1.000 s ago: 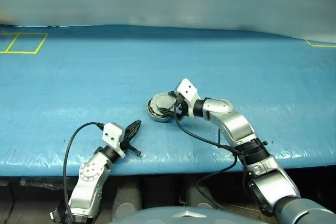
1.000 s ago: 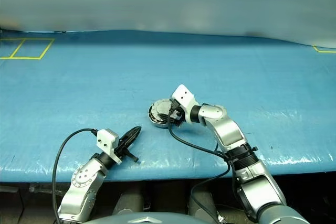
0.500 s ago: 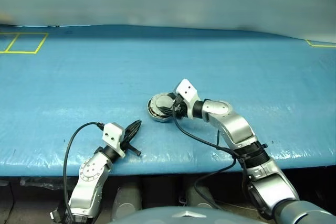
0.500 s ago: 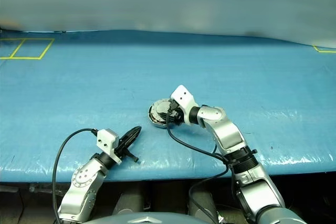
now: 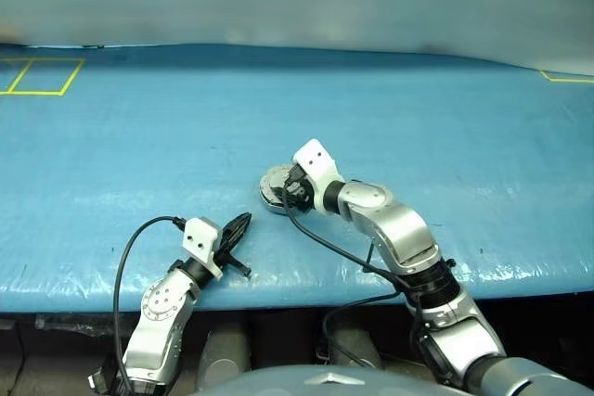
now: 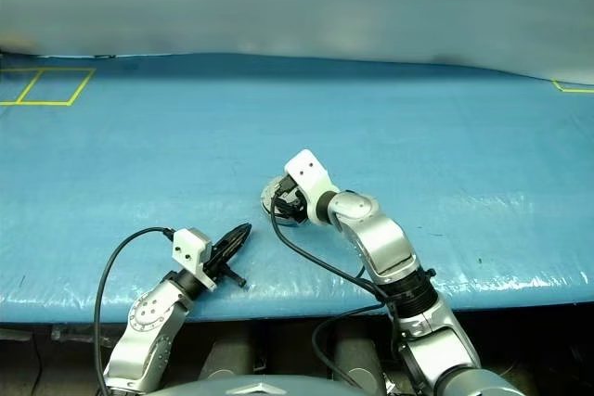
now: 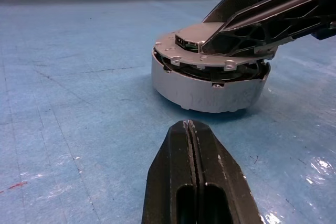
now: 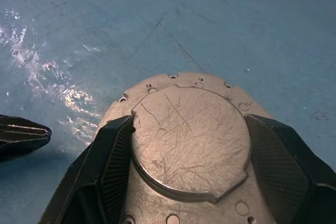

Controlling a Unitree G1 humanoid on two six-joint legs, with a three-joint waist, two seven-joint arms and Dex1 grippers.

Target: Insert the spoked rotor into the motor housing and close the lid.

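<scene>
The round grey metal lid (image 8: 190, 140), scratched and with a raised centre circle, lies almost flat on the squat grey metal motor housing (image 7: 210, 90), which sits near the middle of the blue plastic-covered table (image 5: 139, 136), toward its front edge. A thin dark gap shows under the lid's rim, where a black ring, probably the spoked rotor (image 7: 210, 72), is just visible inside — so the closing looks nearly done, not finished. The right gripper (image 8: 189, 156) reaches in from about four o'clock of the housing, its two black fingers (image 8: 113, 156) spread wide and lying on the lid's top face on either side of the raised circle. The left gripper (image 7: 190, 129), fingers pressed together and empty, waits at about seven o'clock, apart from the housing. The risk I see: uneven pressure could slide the unbraced housing across the slick sheet, or leave the lid cocked if the rotor sits proud.
</scene>
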